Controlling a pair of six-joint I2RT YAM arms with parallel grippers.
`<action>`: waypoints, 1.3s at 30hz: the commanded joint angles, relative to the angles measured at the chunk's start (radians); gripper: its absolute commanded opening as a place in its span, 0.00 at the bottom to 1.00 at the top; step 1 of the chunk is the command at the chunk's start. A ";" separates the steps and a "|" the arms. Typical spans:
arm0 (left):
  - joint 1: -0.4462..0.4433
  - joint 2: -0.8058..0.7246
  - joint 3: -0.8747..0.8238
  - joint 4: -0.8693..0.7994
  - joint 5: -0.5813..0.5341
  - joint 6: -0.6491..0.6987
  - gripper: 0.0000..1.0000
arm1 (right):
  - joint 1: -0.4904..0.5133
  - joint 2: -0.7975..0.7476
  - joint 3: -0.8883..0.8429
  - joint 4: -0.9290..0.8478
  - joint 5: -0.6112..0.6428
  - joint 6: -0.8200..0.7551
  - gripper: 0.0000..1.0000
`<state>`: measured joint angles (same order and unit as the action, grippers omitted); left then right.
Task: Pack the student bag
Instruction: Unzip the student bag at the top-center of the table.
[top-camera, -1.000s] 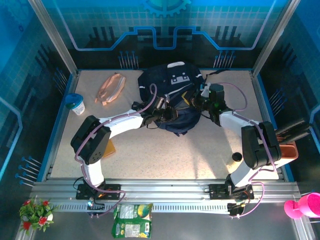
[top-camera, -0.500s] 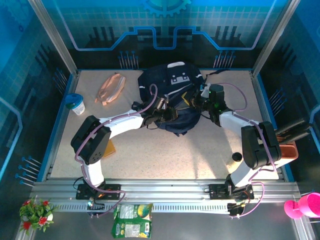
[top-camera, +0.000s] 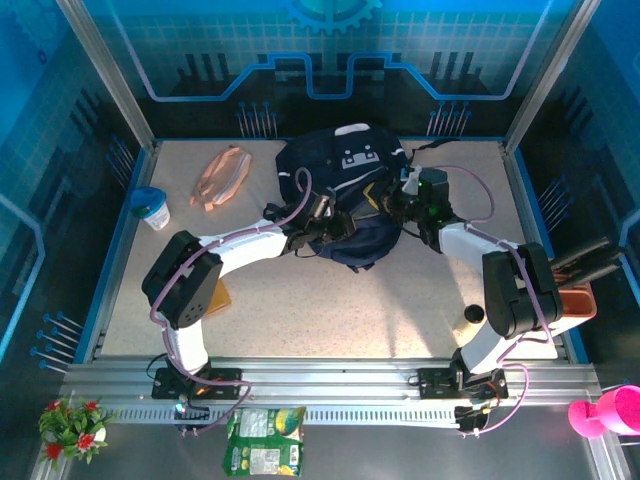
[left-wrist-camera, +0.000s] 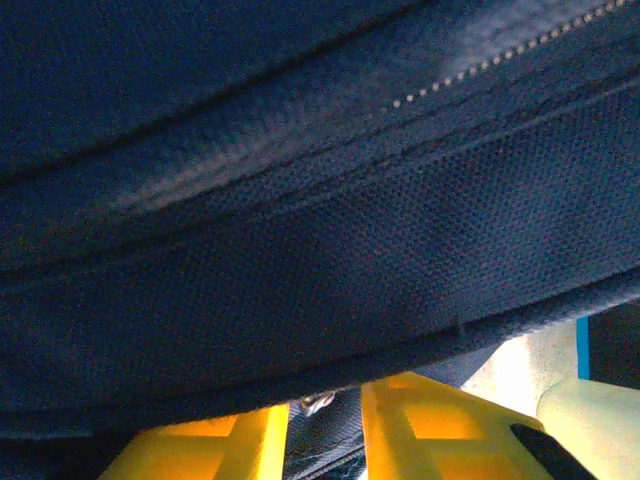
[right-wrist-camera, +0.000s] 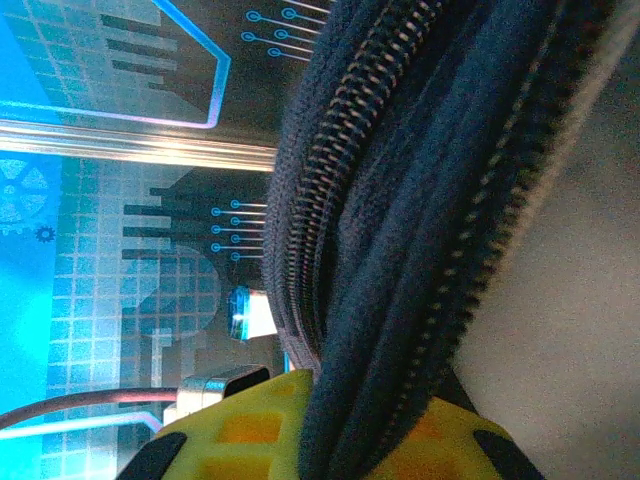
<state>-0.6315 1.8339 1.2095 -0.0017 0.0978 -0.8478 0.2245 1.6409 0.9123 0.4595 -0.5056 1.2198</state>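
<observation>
The bag lies by the far edge of the counter between both arms; the right gripper is clamped on its zipper edge, while the left gripper touches its near side, grip unclear.

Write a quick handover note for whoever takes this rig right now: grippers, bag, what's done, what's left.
Right gripper: shut on the zippered edge of the student bag.
Left gripper: at the bag's near side, jaws slightly apart; grip cannot be told.
Bag: far middle of the table.
Done: bag edge gripped.
Left: pink pouch and blue-lidded cup lie outside, left of the bag; nothing visibly packed.
</observation>
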 joint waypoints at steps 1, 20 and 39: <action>-0.004 0.028 0.022 0.044 -0.043 -0.051 0.24 | 0.022 -0.033 -0.003 0.097 -0.054 0.008 0.12; 0.075 -0.087 0.026 -0.373 0.149 0.271 0.00 | -0.051 -0.083 -0.018 -0.015 0.024 -0.077 0.05; 0.296 0.128 0.338 -0.668 -0.045 0.782 0.00 | -0.092 -0.226 -0.045 -0.216 0.078 -0.169 0.01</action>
<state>-0.3904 1.9148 1.4849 -0.6250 0.1570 -0.1471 0.1677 1.4780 0.8505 0.2668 -0.4702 1.1130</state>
